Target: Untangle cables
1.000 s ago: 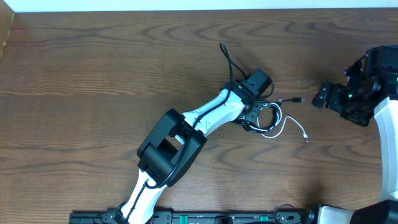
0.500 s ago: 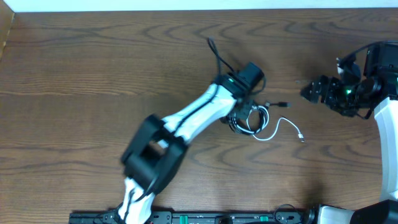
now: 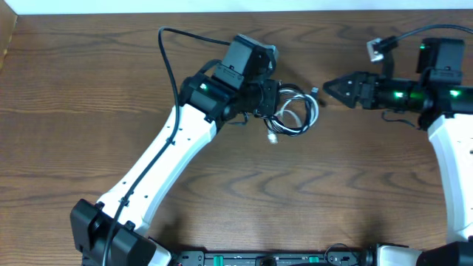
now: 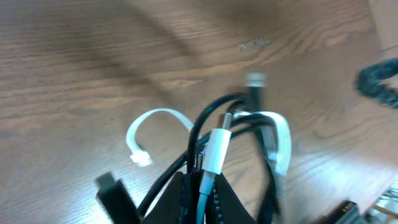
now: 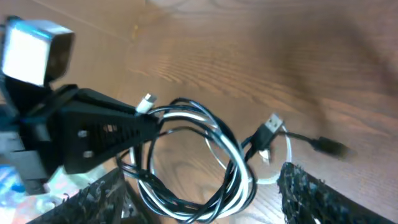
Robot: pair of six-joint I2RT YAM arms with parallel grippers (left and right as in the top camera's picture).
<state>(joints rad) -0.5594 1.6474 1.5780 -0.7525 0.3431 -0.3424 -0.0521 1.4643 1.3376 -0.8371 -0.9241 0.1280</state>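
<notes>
cables (image 3: 297, 115) in left pincer (image 3: 275, 103) – right pincer (image 3: 330, 87) near, rightward

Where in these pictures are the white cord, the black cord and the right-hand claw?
white cable (image 4: 157, 114): left wrist view, on its curved loop.
black cable (image 4: 203, 116): left wrist view, on its arched strand.
right gripper (image 3: 329, 87): overhead view, between its fingertips.

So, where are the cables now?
In the overhead view, the cables sit at the table's upper centre, gripped by the left hand, with the right hand close beside, apart.
</notes>
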